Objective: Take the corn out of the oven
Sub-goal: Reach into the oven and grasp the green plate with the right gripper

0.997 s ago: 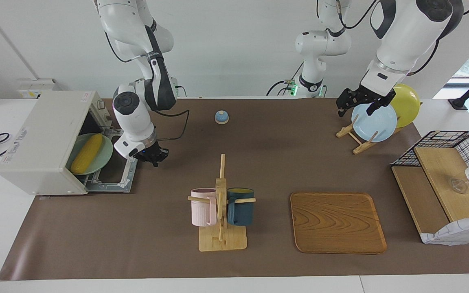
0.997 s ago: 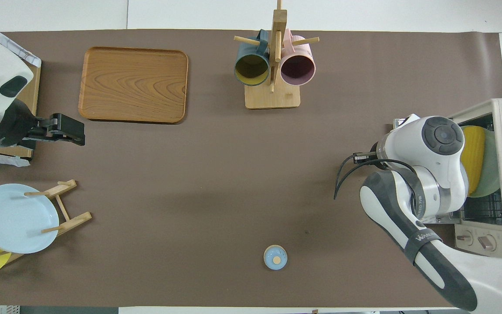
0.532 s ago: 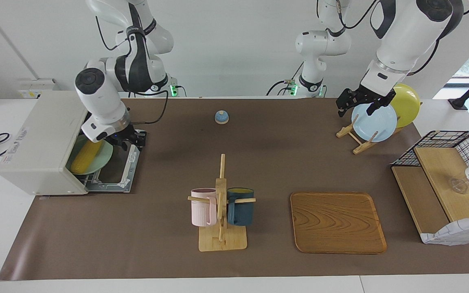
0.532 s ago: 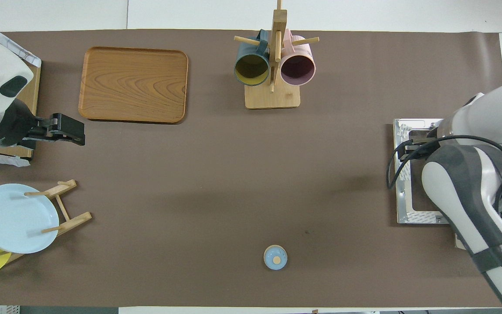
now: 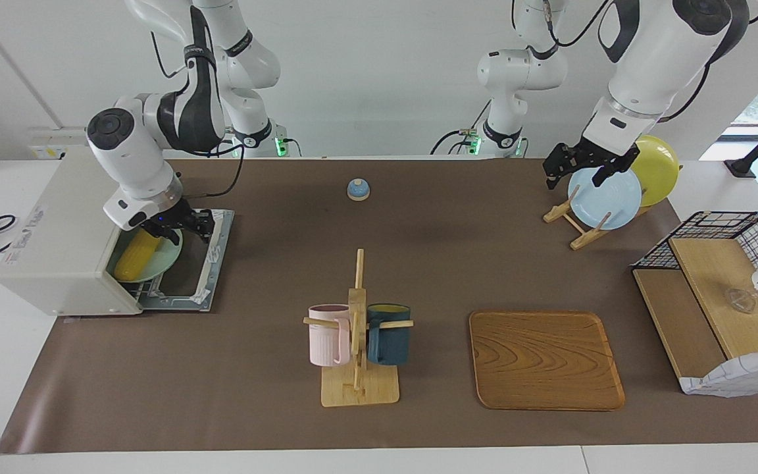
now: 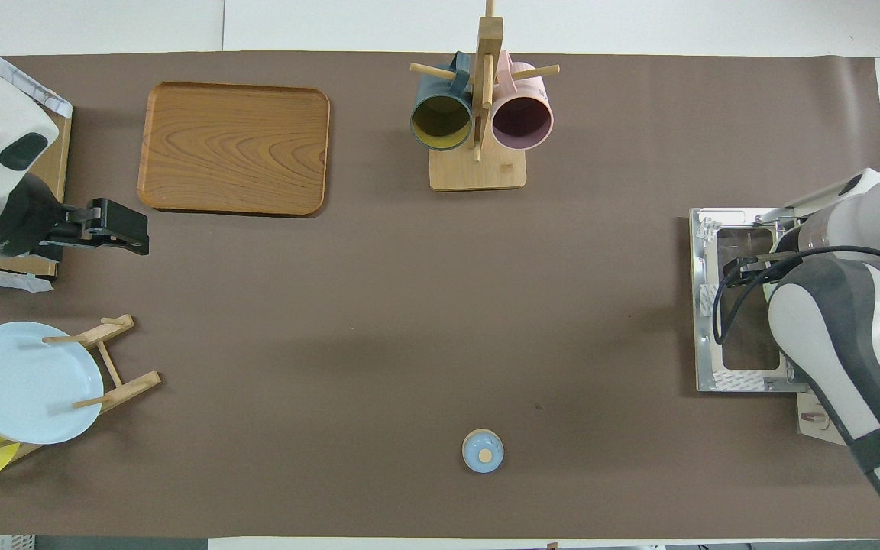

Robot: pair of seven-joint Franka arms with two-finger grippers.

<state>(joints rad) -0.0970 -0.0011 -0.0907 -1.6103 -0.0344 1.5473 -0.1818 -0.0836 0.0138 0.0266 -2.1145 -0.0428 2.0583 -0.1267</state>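
The off-white oven [image 5: 63,237] stands at the right arm's end of the table, its door [image 5: 201,276] folded down flat onto the mat. Inside it the yellow corn [image 5: 134,255] lies on a pale green plate [image 5: 170,253] on the rack. My right gripper [image 5: 178,227] hangs at the oven's mouth, over the end of the corn nearer the robots, fingers apart and holding nothing. In the overhead view the right arm hides the corn; this gripper's fingers show over the door [image 6: 715,305]. My left gripper [image 5: 583,172] waits open over the mat between the plate rack [image 6: 115,359] and the tray.
A wooden mug rack [image 5: 358,336] with a pink and a dark blue mug stands mid-table. Beside it lies a wooden tray [image 5: 545,359]. A blue plate [image 5: 606,197] and a yellow plate [image 5: 658,168] lean in the rack. A small blue dome [image 5: 358,189] and a wire basket shelf [image 5: 721,289] also stand here.
My right gripper has swung from over the mat beside the oven door up to the oven's mouth over the corn, and its fingers have opened. The left arm has not moved.
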